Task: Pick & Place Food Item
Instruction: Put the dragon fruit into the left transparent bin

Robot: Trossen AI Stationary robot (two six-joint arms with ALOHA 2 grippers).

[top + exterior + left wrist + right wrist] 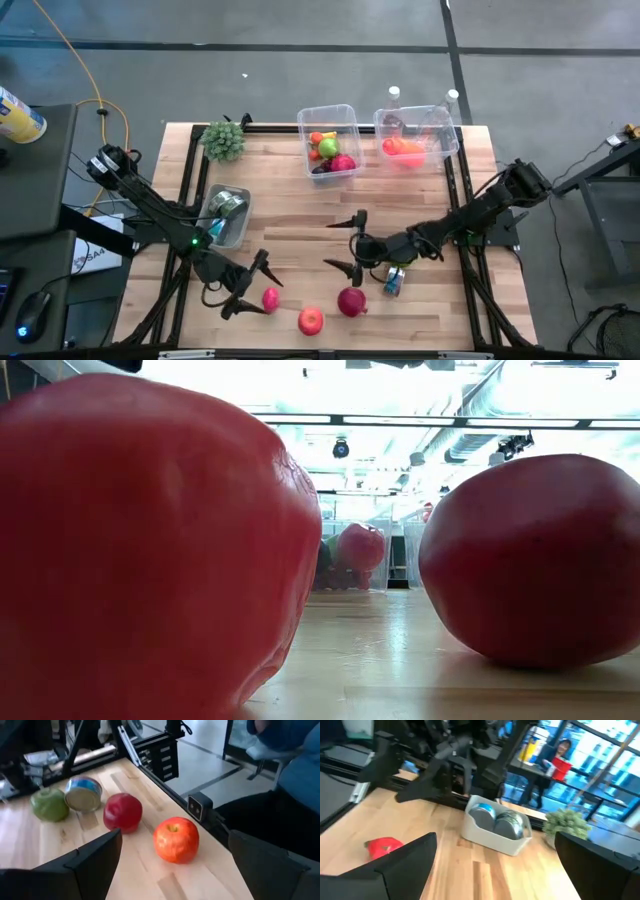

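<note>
Near the bottom edge of the high view, the left gripper (250, 285), fingers spread wide and empty, sits just left of a small pink fruit (270, 298). The right gripper (348, 243), also wide open, hangs farther off at centre, nearer the dark red fruit (351, 301).

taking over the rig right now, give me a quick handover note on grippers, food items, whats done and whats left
Left gripper: open, raised at the front edge, beside the small red item; holds nothing.
Right gripper: open, mid-table, empty.
Loose up front: apple, dark red fruit, can.
Done: middle bin already holds fruit.
Left: which bin the loose food goes to is unclear.
</note>
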